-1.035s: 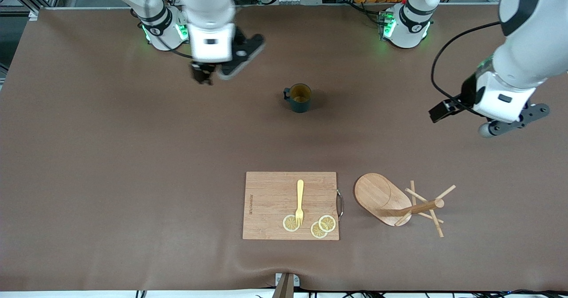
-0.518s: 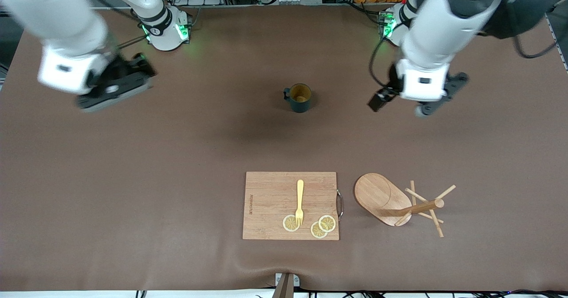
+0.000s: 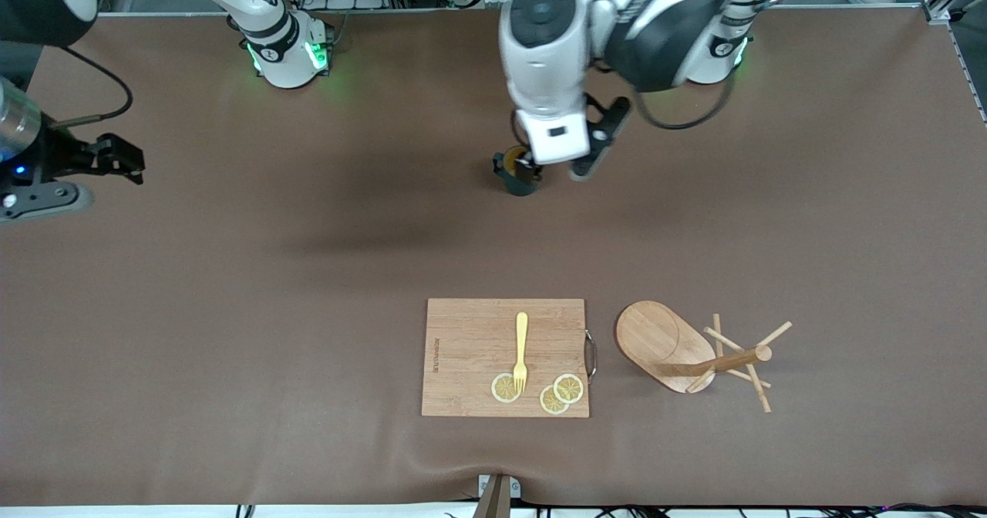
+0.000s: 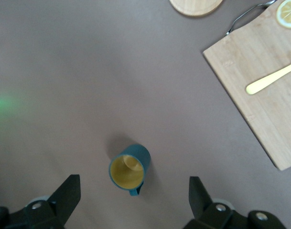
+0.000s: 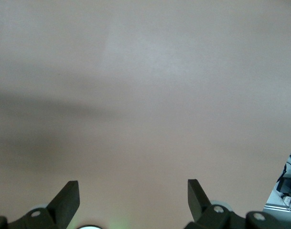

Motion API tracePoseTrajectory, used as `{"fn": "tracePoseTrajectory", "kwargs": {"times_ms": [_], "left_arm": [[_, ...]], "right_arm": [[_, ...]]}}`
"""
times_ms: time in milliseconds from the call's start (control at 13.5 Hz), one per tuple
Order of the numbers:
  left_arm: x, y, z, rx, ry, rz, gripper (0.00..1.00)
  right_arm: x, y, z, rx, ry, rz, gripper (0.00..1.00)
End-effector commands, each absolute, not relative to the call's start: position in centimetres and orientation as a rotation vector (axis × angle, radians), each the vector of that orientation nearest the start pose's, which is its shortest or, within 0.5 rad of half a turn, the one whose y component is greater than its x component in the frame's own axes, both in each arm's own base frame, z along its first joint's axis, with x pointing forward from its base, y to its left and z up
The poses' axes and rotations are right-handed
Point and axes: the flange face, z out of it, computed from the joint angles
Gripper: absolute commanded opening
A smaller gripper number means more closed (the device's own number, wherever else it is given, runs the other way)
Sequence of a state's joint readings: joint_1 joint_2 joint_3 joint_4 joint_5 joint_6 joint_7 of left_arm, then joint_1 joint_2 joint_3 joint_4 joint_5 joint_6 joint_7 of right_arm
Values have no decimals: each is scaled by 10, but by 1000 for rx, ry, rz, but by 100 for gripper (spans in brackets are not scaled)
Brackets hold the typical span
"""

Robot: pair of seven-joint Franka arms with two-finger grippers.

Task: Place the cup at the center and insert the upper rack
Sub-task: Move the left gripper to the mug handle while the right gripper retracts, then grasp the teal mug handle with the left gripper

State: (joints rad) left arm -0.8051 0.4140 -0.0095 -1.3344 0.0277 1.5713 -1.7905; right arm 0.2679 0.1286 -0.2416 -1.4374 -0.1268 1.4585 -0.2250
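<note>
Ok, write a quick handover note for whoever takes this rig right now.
Left pincer: open, empty, hanging over the cup.
Right pincer: open, empty, over bare table at the right arm's end; that arm is moving.
Cup: upright on the table, nothing gripping it.
Upper rack: standing upright beside the cutting board, nearer the front camera than the cup.
Done: nothing yet.
Left: grasp and centre the cup, then insert the rack.
</note>
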Motion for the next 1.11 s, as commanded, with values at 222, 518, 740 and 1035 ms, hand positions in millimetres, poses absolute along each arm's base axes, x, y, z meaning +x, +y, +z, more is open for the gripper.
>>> {"fn": "tracePoseTrajectory", "kwargs": {"times_ms": [222,518,740,1035], "left_arm": [[384,-576,403,-2469,-1369,-278,100],[336,-623,330,-2370,-1415,-429,100],[306,-654,272,-2330,-1426,-554,100],[282,-654,213,-2258,-1334,-653,100]], "right_arm": [[580,-44,588,-3068,-177,168,100],[583,-54,574,-3072,-143,181,100],[589,-63,569,-3084,-113,144,100],[591,-60,567,-3085,-107,125,100]]}}
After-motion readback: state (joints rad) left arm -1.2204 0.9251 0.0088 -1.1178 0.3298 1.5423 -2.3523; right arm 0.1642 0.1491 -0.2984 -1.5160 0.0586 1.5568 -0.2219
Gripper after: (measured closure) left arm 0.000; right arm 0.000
